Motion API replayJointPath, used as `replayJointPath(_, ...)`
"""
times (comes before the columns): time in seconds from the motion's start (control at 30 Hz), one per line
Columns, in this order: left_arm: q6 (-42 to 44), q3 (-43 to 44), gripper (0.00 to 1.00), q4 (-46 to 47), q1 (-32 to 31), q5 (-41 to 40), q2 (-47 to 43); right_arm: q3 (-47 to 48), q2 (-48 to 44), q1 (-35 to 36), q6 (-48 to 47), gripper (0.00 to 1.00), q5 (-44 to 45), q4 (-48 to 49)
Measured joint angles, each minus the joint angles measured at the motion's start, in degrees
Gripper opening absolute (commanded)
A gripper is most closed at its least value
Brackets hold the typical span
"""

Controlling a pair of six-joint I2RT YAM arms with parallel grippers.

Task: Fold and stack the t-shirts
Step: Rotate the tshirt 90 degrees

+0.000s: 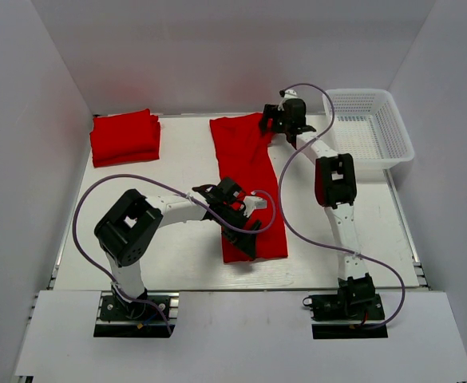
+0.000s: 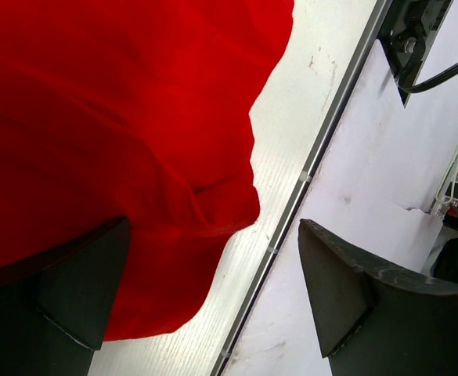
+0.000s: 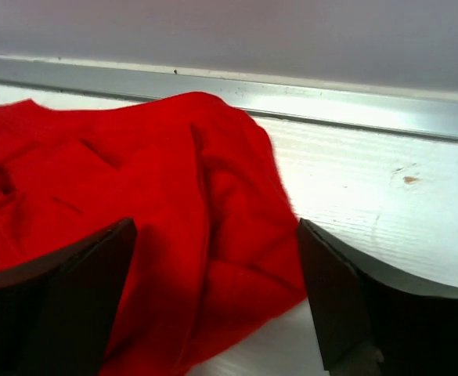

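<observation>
A red t-shirt [image 1: 249,179] lies as a long narrow strip down the middle of the table. Its near end [image 2: 135,157] covers the left part of the left wrist view. My left gripper [image 1: 245,227] hovers over that near end, open, nothing between its fingers [image 2: 346,290]. My right gripper [image 1: 285,120] is at the strip's far right corner, open, with the rumpled cloth [image 3: 174,235] lying loose between its jaws. A stack of folded red t-shirts [image 1: 124,137] rests at the back left.
A white mesh basket [image 1: 373,128] stands at the back right. The table's front metal rail [image 2: 291,211] runs close to the left gripper. The back rail [image 3: 291,98] lies just past the right gripper. White walls enclose three sides.
</observation>
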Motion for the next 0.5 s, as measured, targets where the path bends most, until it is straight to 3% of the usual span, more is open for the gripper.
replayJointPath(0.3,0.42,3.02,1.0,-4.57,-0.07,-3.96,0.0,-2.8,-8.9,-0.09,-4.31,0.9,-0.79,-3.1)
replayJointPath(0.5,-0.39,14.95,1.0,-11.06,-0.07,-14.23,-0.13,-9.81,-23.45,0.15,-5.84,0.9,1.22,-7.65)
